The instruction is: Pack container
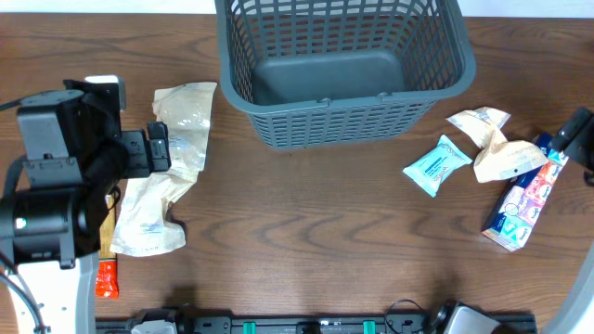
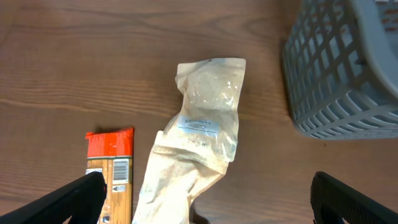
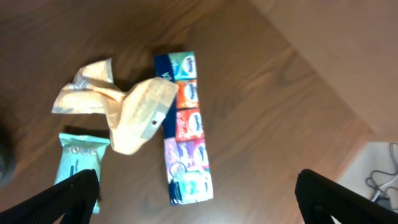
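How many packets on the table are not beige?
3: an orange-topped bar at far left, a teal pack right of the container, a multicoloured tissue strip beyond it. Others may hide under the left arm.

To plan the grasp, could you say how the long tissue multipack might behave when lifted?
The tissue multipack looks like soft packs in a row, so probably light and may sag if gripped at one end. A beige pouch overlaps its end and may slide off.
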Controlling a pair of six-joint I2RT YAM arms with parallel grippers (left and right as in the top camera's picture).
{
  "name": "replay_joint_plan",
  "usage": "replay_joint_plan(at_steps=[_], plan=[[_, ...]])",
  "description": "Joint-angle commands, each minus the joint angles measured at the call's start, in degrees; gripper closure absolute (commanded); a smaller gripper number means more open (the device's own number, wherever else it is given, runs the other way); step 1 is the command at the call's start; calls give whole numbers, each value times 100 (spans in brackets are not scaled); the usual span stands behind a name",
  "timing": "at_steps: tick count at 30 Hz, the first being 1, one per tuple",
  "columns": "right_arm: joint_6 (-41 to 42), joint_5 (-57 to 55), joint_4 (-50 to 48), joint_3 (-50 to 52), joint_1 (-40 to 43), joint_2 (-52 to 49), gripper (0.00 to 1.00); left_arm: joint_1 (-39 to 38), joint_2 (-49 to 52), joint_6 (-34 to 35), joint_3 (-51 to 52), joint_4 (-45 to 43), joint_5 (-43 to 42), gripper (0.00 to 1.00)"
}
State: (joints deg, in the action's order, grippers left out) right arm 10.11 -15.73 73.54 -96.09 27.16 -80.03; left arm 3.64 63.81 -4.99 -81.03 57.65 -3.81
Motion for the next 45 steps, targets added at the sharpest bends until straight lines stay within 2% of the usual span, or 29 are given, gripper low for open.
replay_joint_plan(at_steps=[1, 16, 22, 30, 32, 38, 41, 45], plan=[[-551, 763, -293, 271, 330, -466, 1, -7, 114, -101, -68, 20, 87, 1], [-763, 1220, -1399, 407, 625, -2457, 1, -7, 243, -92, -68, 46, 90, 1], [-761, 1298, -1464, 407, 629, -2874, 1, -7, 243, -76, -68, 44, 90, 1], [-809, 1344, -1464, 407, 629, -2940, 1, -7, 243, -76, -68, 42, 92, 1], [-1147, 1703, -1434, 407, 627, -2938, 1, -7, 243, -76, -68, 42, 92, 1], [-2719, 3836, -1263, 407, 538, -2938, 1, -7, 243, -79, -68, 39, 92, 1], [-2977, 3724, -1062, 407, 437, -2938, 1, -7, 243, -79, -68, 39, 92, 1], [-3840, 3665, -1040, 407, 398, -2938, 1, -7, 243, -81, -68, 35, 94, 1]])
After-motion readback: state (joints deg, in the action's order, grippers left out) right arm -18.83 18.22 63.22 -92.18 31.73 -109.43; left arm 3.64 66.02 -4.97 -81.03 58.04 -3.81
